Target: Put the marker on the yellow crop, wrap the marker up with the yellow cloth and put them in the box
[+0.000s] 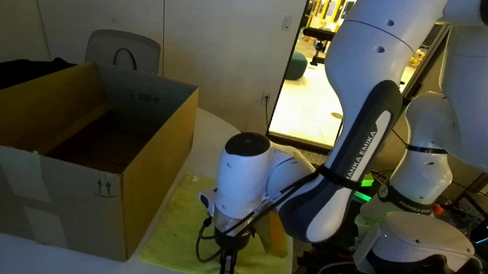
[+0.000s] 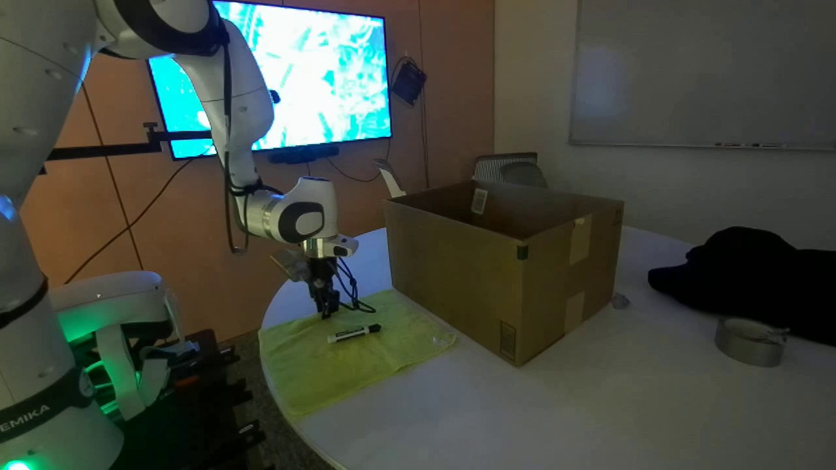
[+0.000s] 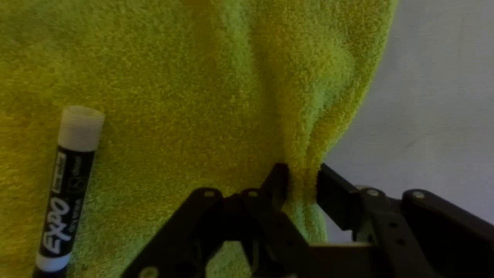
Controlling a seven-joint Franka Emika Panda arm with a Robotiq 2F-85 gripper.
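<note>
While the Expo marker (image 3: 68,189) lies uncovered on the yellow cloth (image 3: 173,116) at the wrist view's left, it looks light, stiff and smooth, likely to roll, so lifting the yellow cloth gently beneath it seems wise. Rightward, the plush pile appears soft, limp and grippy, apt to sag where unsupported; a gathered edge is probably the surest hold. There the pincer (image 3: 303,181) pinches a fold, beside the tabletop (image 3: 424,116). In an exterior view, the cardboard box (image 2: 457,274) stands to the yellow cloth's right.

Dim light, glaring screen (image 2: 323,75), blurred claw (image 3: 303,184)
</note>
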